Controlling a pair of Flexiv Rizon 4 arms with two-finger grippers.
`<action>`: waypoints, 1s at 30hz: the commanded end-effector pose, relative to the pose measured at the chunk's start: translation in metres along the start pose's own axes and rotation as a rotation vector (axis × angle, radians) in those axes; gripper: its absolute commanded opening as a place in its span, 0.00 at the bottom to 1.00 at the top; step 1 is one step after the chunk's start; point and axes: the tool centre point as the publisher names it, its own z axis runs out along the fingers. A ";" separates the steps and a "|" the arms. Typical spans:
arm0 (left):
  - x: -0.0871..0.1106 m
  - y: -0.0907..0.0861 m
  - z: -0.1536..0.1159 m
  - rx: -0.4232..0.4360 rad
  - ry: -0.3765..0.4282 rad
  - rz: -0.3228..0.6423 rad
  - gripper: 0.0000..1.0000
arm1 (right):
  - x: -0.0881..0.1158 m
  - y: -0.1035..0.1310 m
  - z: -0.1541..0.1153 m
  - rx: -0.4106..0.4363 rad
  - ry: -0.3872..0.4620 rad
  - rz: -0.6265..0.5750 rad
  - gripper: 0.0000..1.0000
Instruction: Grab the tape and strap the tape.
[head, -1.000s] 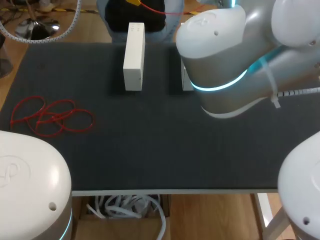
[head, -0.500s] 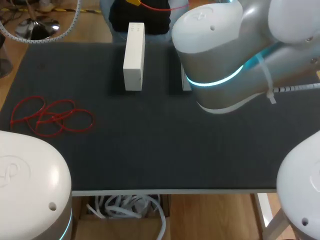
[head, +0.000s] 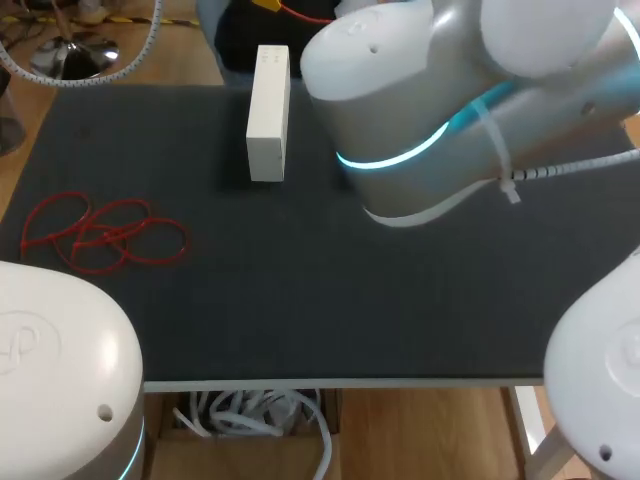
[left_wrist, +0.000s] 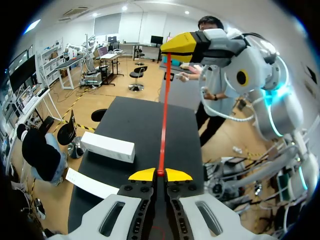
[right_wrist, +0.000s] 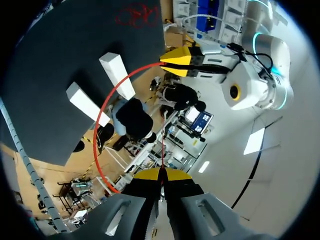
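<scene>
In the head view, a loose heap of red strap loops (head: 100, 235) is lying untouched on the dark grey worktop (head: 300, 300), towards our left side. A white rectangular box (head: 267, 110) is standing closed near the far edge, so we cannot tell what it is holding. Our right arm (head: 430, 110) is covering the middle, and the tip of our left pincer is showing at the top edge.

In the left wrist view, our left pincer (left_wrist: 160, 174) is pressing its yellow tips together on a thin red strap (left_wrist: 163, 115). The strap is running up to our right pincer (left_wrist: 167, 50).

In the right wrist view, the right pincer is likewise pinching the strap, which is curving in a wide open arc across to the left pincer, well above the worktop. A second white rectangular box (right_wrist: 87, 104), also closed, is lying beside the first.

We are judging the grabbing done. Closing that arc into a fastened loop is remaining.
</scene>
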 end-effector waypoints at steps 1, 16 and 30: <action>0.000 -0.001 -0.001 -0.004 0.001 -0.001 0.00 | -0.006 0.005 0.000 -0.009 0.089 -0.039 0.00; 0.000 -0.001 -0.001 -0.004 0.001 -0.001 0.00 | -0.004 0.046 0.020 -0.059 0.090 -0.068 0.00; 0.000 -0.001 -0.001 -0.004 0.001 -0.001 0.00 | -0.008 0.064 0.026 -0.075 0.083 -0.080 0.00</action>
